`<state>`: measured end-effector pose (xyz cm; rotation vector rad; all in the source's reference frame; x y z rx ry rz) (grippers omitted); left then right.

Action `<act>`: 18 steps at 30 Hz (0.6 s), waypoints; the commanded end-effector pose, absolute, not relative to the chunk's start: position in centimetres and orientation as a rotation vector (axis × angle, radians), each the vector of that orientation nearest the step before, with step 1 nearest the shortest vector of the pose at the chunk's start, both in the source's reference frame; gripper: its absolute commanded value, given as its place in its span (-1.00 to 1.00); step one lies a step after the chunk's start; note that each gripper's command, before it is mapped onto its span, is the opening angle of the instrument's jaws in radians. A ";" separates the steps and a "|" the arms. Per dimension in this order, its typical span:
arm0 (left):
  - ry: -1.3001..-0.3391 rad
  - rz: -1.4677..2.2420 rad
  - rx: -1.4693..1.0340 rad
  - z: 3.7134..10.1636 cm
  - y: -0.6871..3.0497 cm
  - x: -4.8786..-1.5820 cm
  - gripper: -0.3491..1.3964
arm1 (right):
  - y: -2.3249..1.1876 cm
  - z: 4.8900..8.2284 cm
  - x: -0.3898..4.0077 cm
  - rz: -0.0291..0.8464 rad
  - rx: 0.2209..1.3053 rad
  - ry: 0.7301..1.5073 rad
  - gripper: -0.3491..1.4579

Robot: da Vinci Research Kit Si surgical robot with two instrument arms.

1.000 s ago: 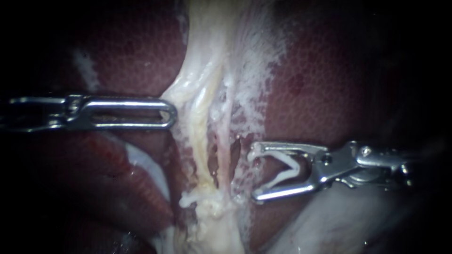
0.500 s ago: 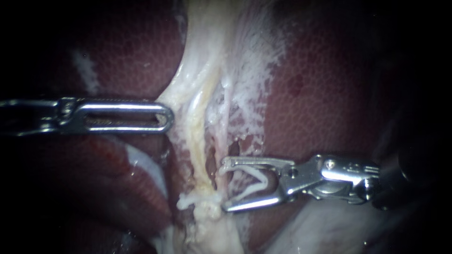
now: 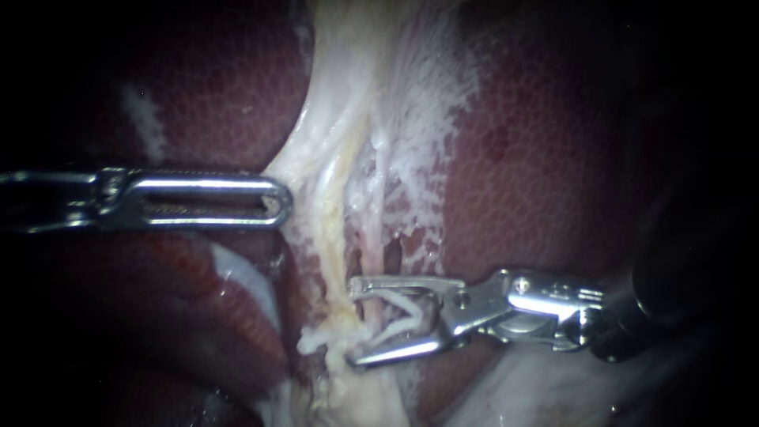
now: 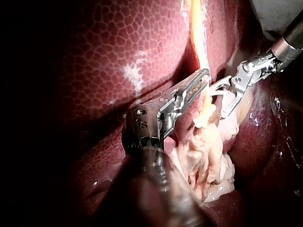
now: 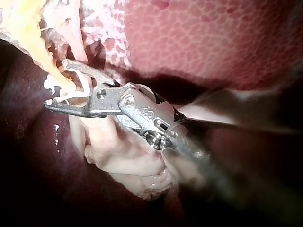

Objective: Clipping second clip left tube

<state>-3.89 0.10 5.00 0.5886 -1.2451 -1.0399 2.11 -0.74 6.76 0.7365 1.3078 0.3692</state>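
In the endoscope view, two tubes run down the pale tissue: a yellowish left tube (image 3: pixel 336 261) and a pinker one (image 3: pixel 371 245) beside it. A white clip (image 3: pixel 315 338) sits across the left tube low down. My right instrument (image 3: pixel 353 323) is open and carries a white V-shaped clip (image 3: pixel 403 308). Its jaws straddle only the pinker tube, their tips just reaching the left tube's right edge. It also shows in the right wrist view (image 5: pixel 54 84) and left wrist view (image 4: pixel 218 103). My left instrument (image 3: pixel 277 199) is shut on the pale tissue's left edge (image 3: pixel 294 170), as the left wrist view (image 4: pixel 204 79) confirms.
Dark red liver (image 3: pixel 538 158) lies on both sides of the pale stalk. White webby tissue (image 3: pixel 427 134) spreads right of the tubes. A pale lump of tissue (image 3: pixel 356 391) hangs below the clip, and pale tissue (image 3: pixel 538 379) lies under my right instrument's shaft.
My right instrument has moved left and slightly down, from beside the tubes to having its tips at the left tube's right edge. My left instrument keeps its hold and has drawn back slightly to the left.
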 end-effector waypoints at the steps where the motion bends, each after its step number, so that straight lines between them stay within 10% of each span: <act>1: -1.245 -1.040 0.588 5.01 0.10 -3.89 -1.00 | -0.74 6.76 2.13 0.367 0.737 1.308 0.04; 18: -1.245 -1.040 0.587 5.02 0.09 -3.91 -1.00 | -0.71 6.76 2.48 0.314 0.804 1.281 -0.01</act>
